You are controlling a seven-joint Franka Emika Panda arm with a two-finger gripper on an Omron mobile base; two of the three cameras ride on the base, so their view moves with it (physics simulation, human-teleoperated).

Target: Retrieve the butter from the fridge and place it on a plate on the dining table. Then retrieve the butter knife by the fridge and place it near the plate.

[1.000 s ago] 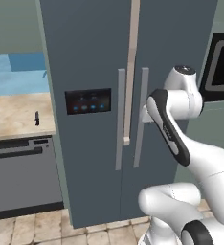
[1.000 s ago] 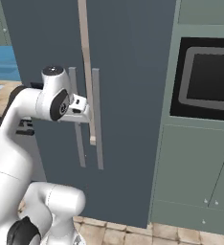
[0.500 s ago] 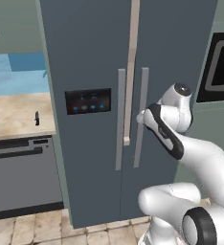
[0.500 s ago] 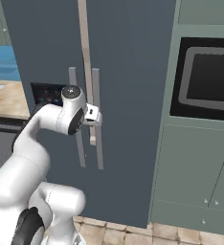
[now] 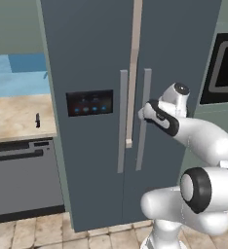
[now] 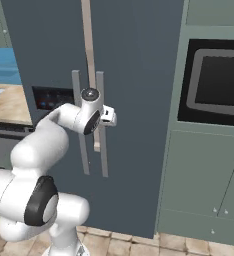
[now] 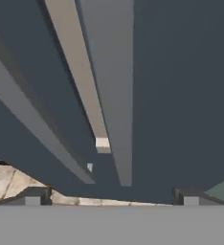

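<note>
The fridge [image 5: 96, 63] stands shut, its two bar handles [image 5: 145, 116] side by side at the door seam. The gripper [image 7: 111, 198] is at the right handle with jaws wide apart and nothing between them. The butter knife [image 5: 37, 120] stands on the counter [image 5: 13, 116] at nine o'clock from the fridge panel [image 5: 89, 102].

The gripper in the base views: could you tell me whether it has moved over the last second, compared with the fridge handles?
Yes. The open gripper has swung in towards the fridge and now sits at its right-door handle, lower than before.
</note>
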